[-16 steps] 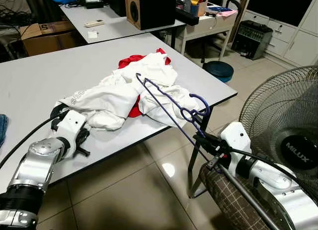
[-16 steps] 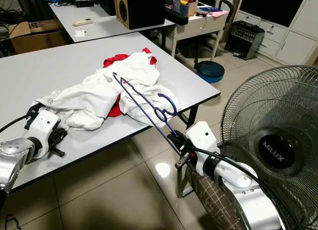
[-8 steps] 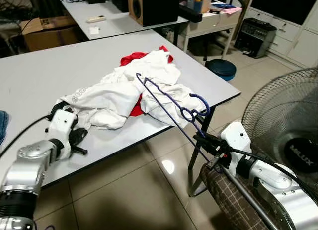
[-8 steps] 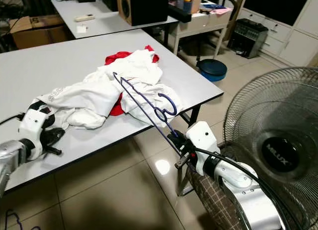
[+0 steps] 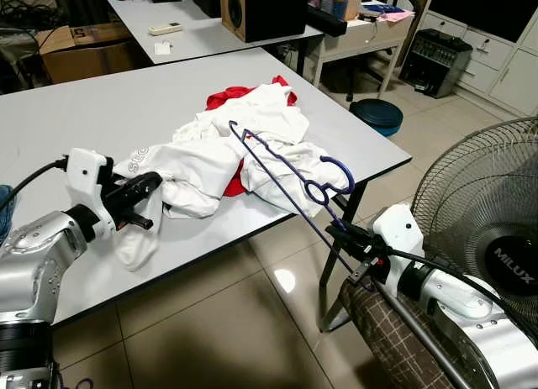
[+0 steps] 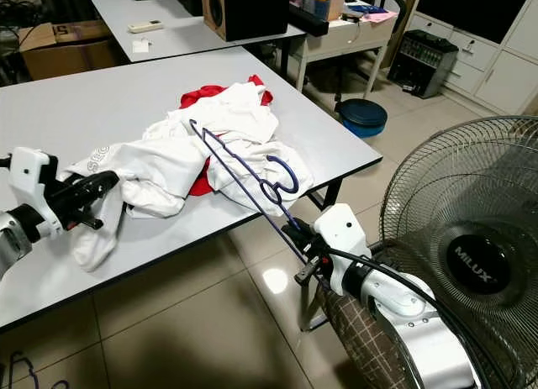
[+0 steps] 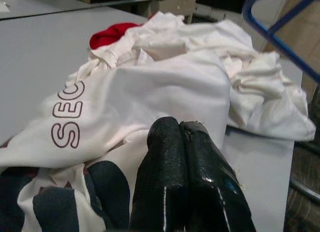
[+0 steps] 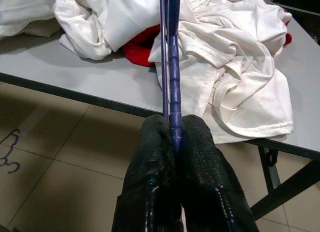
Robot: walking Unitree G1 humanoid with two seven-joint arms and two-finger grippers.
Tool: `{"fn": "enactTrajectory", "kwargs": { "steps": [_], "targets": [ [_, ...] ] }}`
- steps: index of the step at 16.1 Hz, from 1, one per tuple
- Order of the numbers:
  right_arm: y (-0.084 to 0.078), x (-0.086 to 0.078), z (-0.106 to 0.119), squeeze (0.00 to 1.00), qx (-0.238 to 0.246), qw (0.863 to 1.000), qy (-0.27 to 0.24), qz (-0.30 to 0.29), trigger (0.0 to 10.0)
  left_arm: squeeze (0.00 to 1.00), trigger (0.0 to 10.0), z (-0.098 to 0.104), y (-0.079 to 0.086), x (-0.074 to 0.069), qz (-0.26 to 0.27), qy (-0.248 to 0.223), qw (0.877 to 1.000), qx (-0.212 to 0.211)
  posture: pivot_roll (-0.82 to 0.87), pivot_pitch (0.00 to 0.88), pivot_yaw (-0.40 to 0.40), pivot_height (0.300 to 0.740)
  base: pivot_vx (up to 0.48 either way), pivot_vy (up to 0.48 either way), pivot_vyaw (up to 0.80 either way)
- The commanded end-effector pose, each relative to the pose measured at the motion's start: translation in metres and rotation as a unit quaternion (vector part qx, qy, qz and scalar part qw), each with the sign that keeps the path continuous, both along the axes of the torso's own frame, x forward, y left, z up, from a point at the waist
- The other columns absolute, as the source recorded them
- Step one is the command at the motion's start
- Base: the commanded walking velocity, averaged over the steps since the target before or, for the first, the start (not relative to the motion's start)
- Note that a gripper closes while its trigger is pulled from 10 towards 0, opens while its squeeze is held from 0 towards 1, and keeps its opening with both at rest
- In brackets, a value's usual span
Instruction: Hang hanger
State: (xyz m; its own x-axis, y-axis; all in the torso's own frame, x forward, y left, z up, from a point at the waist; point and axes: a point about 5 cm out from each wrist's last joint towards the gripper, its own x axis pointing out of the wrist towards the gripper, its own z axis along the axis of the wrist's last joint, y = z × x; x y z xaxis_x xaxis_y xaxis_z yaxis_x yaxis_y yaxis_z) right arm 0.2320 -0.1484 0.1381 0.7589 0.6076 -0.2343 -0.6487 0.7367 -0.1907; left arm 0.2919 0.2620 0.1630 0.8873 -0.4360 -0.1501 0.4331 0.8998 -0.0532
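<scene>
A blue wire hanger [image 5: 282,172] slants up over the table's near right corner, its hook [image 5: 329,184] above a heap of white shirt [image 5: 210,149]. My right gripper [image 5: 345,234] is shut on the hanger's lower end, just off the table edge; the wrist view has the blue bar pinched between the fingers [image 8: 161,129]. My left gripper [image 5: 150,184] is at the heap's left end, shut on a fold of the white shirt [image 7: 150,86], and a flap of it hangs below the gripper. A red garment [image 5: 229,97] lies under the white one.
The grey table [image 5: 67,112] ends close to my right arm. A large standing fan [image 5: 487,229] is at the right, with a plaid-covered chair [image 5: 387,330] under my right arm. Behind are a second table [image 5: 197,40] with a speaker [image 5: 261,7], and a blue stool [image 5: 376,114].
My left gripper has risen from the table and swung toward the heap, lifting a fold of the white shirt. The right gripper and hanger have held still. The camera shifted a little.
</scene>
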Motion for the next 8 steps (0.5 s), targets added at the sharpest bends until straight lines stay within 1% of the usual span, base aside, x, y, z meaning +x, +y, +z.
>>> {"fn": "enactTrajectory", "kwargs": {
  "steps": [1,2,3,4,5,6,7,8],
  "targets": [
    [0.000,0.003,0.004,0.00,-0.001,1.000,-0.014,0.003,10.0,0.00,0.0,0.011,0.001,0.003,0.007,-0.022,1.000,-0.017,-0.01,0.000,-0.029,0.740,0.000,0.000,0.00],
    [0.000,0.002,0.006,0.00,0.000,1.000,-0.017,0.009,10.0,0.00,0.0,0.026,0.005,0.007,0.026,-0.054,0.997,-0.042,-0.01,0.000,-0.029,0.740,0.000,0.000,0.00],
    [0.000,0.002,0.007,0.00,0.002,1.000,-0.018,0.013,10.0,0.00,0.0,0.033,0.008,0.009,0.036,-0.069,0.995,-0.056,-0.01,0.000,-0.029,0.740,0.000,0.000,0.00],
    [0.000,-0.001,0.011,0.00,0.015,0.999,-0.020,0.033,10.0,0.00,0.0,0.066,0.013,0.015,0.050,-0.133,0.983,-0.117,-0.01,0.000,-0.033,0.740,0.000,0.000,0.00],
    [0.000,-0.003,0.013,0.00,0.018,0.998,-0.017,0.051,10.0,0.00,0.0,0.085,0.016,0.017,0.048,-0.167,0.973,-0.150,-0.01,0.000,-0.035,0.740,0.000,0.000,0.00],
    [0.001,-0.006,0.013,0.00,0.013,0.997,-0.009,0.080,10.0,0.00,0.0,0.116,0.020,0.018,0.040,-0.219,0.955,-0.195,-0.01,0.000,-0.035,0.740,0.000,0.000,0.00],
    [0.002,-0.006,0.013,0.00,0.009,0.996,-0.005,0.090,10.0,0.00,0.0,0.127,0.021,0.019,0.037,-0.236,0.948,-0.208,-0.01,0.000,-0.035,0.740,0.000,0.000,0.00],
    [0.001,-0.005,0.012,0.00,0.000,0.996,-0.006,0.092,10.0,0.00,0.0,0.141,0.023,0.019,0.038,-0.258,0.939,-0.225,0.00,0.000,-0.039,0.740,0.000,0.000,0.00]
  ]
}}
